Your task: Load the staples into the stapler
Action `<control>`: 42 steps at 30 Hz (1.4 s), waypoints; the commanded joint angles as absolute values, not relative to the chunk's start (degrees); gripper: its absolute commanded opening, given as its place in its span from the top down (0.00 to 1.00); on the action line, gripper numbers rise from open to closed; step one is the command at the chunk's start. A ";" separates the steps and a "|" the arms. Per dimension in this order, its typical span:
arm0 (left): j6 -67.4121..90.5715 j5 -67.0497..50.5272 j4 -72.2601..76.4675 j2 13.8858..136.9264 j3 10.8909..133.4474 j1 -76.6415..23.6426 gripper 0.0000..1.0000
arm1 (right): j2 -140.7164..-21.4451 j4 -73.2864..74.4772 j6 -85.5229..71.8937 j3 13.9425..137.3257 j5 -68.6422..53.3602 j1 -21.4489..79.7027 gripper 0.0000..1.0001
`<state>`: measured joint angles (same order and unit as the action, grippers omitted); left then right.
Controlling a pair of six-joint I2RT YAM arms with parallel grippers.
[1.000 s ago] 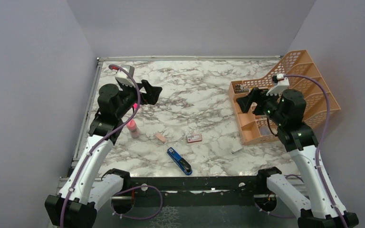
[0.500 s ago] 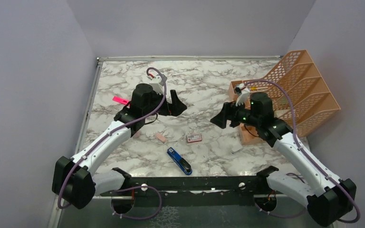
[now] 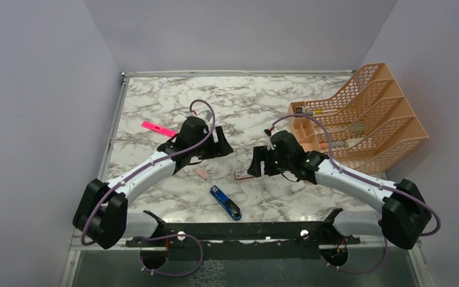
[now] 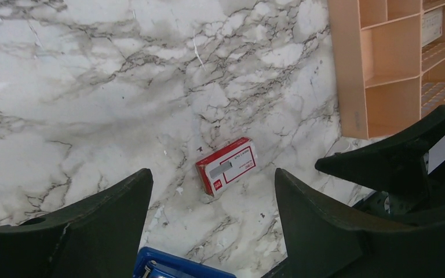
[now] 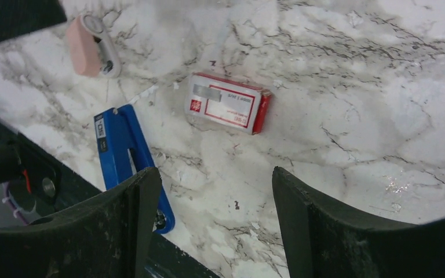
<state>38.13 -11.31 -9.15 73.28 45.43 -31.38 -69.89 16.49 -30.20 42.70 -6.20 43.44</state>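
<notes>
The left gripper (image 4: 213,174) hangs open, the staple box (image 4: 227,168) framed between its jaws and the stapler (image 3: 225,202) nearer in, while the right gripper (image 5: 215,171), also open, faces the same box from the right.

Left hand (image 3: 222,147) and right hand (image 3: 256,164) now lower, inward, seemingly just above the red-and-white box (image 3: 244,174).
</notes>
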 commanded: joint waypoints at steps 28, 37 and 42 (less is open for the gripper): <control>52.50 -14.43 11.80 86.92 35.53 -37.66 0.55 | -87.43 15.71 -35.04 48.36 -1.79 43.51 0.58; 51.94 -13.73 13.45 86.27 33.18 -37.85 0.57 | -88.18 12.17 -34.10 47.88 -2.21 43.51 0.64; 51.28 -14.76 13.07 86.07 33.73 -37.85 0.58 | -89.39 12.31 -31.30 49.95 -1.80 43.51 0.59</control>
<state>52.36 -13.87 11.46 87.05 33.61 -37.63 -87.92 14.52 -34.24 47.00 -1.21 43.44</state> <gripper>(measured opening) 0.431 0.380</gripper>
